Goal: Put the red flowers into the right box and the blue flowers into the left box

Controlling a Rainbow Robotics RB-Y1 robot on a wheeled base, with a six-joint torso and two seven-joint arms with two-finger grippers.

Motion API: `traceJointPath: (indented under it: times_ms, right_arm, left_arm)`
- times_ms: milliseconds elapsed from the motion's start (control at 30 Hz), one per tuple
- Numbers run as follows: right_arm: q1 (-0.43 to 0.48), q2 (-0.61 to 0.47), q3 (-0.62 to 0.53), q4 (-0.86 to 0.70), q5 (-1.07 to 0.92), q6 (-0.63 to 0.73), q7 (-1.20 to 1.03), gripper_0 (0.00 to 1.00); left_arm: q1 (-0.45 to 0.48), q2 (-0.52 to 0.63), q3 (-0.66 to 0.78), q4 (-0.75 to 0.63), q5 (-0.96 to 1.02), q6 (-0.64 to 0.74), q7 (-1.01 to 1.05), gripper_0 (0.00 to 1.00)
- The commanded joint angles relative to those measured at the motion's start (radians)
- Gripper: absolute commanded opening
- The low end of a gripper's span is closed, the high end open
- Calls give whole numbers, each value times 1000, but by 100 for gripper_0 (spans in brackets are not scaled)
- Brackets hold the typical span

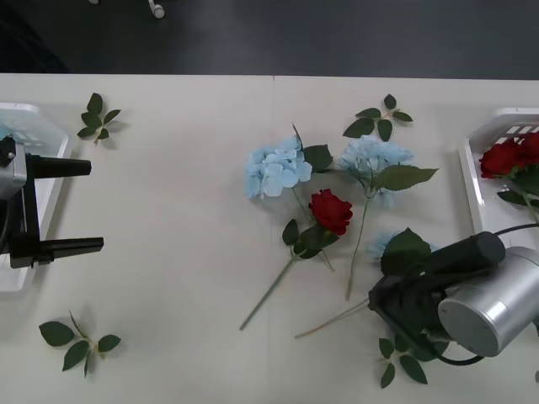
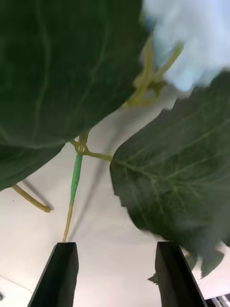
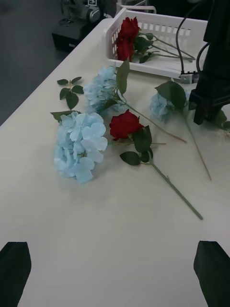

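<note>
Three blue flowers lie mid-table: one (image 1: 276, 168) (image 3: 81, 144), a second (image 1: 370, 157) (image 3: 101, 88), and a third (image 1: 387, 242) (image 3: 160, 105) half covered by its leaf. A red flower (image 1: 330, 210) (image 3: 124, 124) lies between them. More red flowers (image 1: 505, 156) (image 3: 127, 36) rest in the right box (image 1: 472, 181) (image 3: 158, 67). My right gripper (image 1: 389, 296) (image 2: 117, 276) (image 3: 211, 96) hangs open just above the third blue flower's (image 2: 191, 43) leaves and stem (image 2: 74, 177), holding nothing. My left gripper (image 1: 67, 206) (image 3: 114, 273) is open over the left box (image 1: 50, 126).
Loose leaf sprigs (image 1: 402, 362) lie at the back left (image 1: 97, 118), front left (image 1: 80, 341), back middle (image 1: 379, 118) and under my right arm. The table's far edge (image 1: 269, 77) borders dark floor. Bare tabletop lies between the left box and the flowers.
</note>
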Motion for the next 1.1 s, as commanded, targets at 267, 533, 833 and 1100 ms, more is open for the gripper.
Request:
traceJointPath:
  times_ms: [267, 533, 833, 1100]
  right_arm:
    - [-3, 78, 2, -21, 34, -3, -73, 47]
    - [0, 115, 22, -16, 74, -1, -89, 47]
    - [3, 146, 32, 56, 119, -46, -94, 47]
    - [3, 184, 34, 114, 149, -95, -94, 47]
  left_arm:
    - [28, 20, 16, -5, 1, -13, -11, 100]
    - [28, 20, 16, -5, 1, -13, -11, 100]
    - [28, 20, 16, -5, 1, -13, -11, 100]
    - [28, 20, 16, -5, 1, -13, -11, 100]
